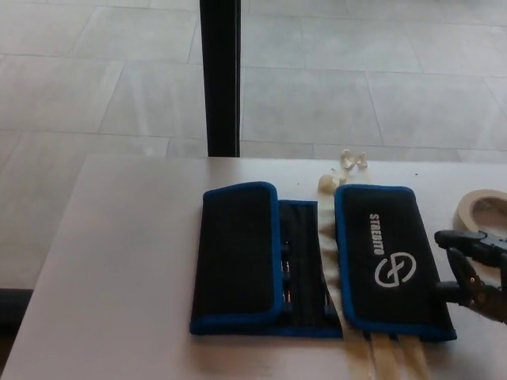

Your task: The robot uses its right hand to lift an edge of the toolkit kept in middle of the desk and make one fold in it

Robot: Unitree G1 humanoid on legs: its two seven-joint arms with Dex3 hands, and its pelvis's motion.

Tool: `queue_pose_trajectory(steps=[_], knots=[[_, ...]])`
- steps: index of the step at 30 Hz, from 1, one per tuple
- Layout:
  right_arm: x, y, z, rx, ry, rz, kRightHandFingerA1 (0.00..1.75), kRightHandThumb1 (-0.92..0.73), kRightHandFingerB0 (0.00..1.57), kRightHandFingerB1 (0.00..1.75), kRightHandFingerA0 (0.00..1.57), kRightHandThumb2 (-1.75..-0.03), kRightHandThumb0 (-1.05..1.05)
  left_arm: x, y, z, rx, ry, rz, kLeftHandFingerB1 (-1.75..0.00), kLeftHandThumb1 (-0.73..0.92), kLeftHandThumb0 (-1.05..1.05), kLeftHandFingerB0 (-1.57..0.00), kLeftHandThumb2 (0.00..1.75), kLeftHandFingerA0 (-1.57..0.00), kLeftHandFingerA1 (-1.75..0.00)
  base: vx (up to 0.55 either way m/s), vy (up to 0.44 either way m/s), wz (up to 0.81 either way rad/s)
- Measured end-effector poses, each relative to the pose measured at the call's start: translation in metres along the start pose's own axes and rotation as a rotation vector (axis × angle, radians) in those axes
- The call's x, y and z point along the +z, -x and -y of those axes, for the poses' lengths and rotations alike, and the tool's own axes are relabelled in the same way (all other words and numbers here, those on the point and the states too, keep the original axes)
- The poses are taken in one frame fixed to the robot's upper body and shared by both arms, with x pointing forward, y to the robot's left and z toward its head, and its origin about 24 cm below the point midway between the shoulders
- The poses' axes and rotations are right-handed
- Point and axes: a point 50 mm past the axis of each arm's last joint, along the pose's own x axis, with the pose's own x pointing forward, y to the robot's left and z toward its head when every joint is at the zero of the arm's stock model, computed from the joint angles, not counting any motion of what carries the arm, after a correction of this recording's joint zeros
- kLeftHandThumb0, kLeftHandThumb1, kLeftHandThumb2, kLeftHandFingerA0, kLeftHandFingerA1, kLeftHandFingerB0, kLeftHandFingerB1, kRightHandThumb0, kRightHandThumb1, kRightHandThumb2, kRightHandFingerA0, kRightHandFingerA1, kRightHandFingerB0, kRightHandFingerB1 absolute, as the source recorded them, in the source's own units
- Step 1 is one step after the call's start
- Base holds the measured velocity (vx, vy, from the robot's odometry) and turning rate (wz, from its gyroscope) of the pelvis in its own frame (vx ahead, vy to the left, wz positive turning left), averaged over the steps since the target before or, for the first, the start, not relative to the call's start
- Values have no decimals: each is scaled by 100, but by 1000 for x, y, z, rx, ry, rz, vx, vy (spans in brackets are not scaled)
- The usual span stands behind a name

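Right hand (pixel 473 273) and tape roll (pixel 480 208) cropped at the right edge (straps (pixel 390 358) mostly under toolkit (pixel 317 261)).

Only the right hand (pixel 475 273) shows, a black, glossy assembly of thick, blocky fingers (pixel 463 238) with rounded tips. Pale glints catch along the finger's upper edge, and a small reddish-brown spot sits on the segment just below it. Toward the wrist the black casing is too blurred for screws or cables to be made out.
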Motion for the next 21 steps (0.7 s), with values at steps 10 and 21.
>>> queue_pose_trajectory(steps=[10,21], knots=[[-11,-21,-1,-74,128,-25,92,-66,43,43,72,-59,-47,7,-1,3,-7,-27,16,-56,75,-60,-50,62,-70,-72,0,0,0],[9,-18,-41,46,384,162,72,-67,46,46,61,-60,-49,11,-1,2,-8,-54,24,-52,75,-59,-42,61,-70,-73,0,0,0]])
